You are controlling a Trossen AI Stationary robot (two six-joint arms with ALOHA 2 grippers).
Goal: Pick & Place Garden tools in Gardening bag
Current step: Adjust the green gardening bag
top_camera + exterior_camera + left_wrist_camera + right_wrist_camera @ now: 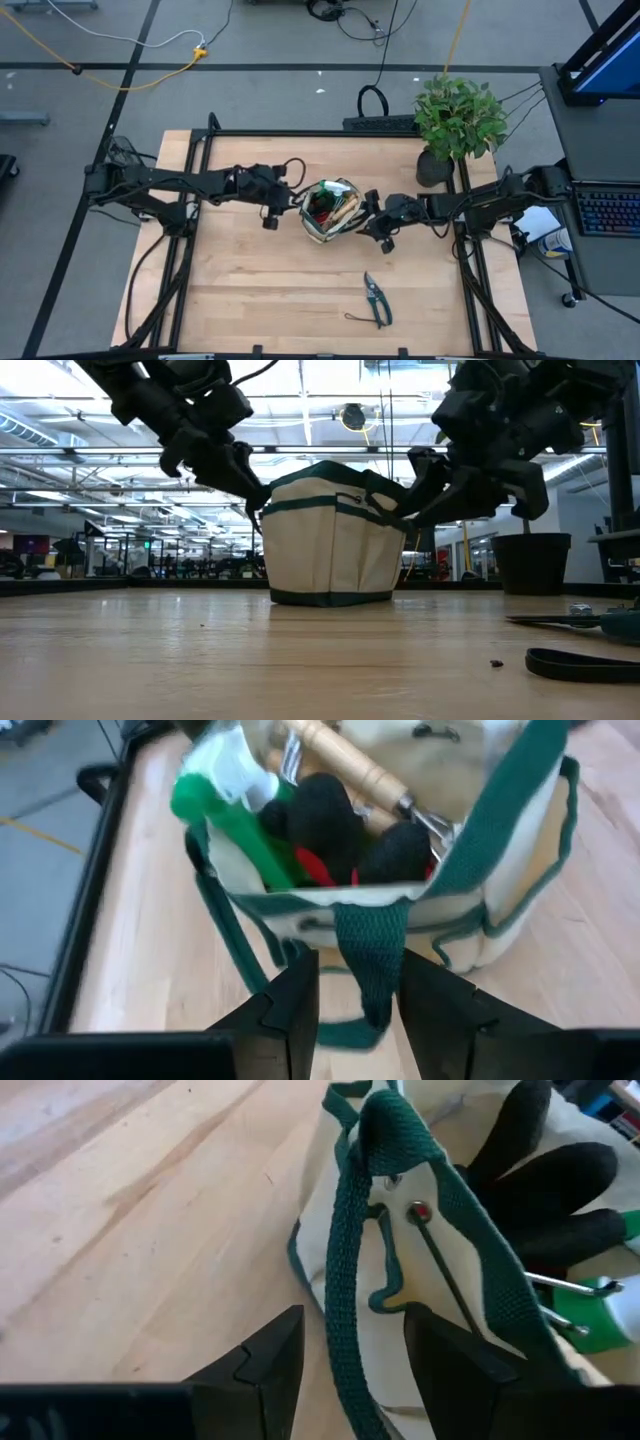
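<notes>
Pruning shears [377,300] lie on counter [250,290], nearer right claw [374,222]; both claws, left [285,200], parted astride gardening bag [331,209] handles.

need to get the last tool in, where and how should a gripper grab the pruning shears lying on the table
The pruning shears lie flat and alone on the bare wood near the table's front edge, apart from the gardening bag. Probably best to come straight down from above and pinch across both dark handles near the middle, fingers set crosswise to the tool's length. The blade end is thinner, and the loose strap trailing from the handle end could snag.
</notes>
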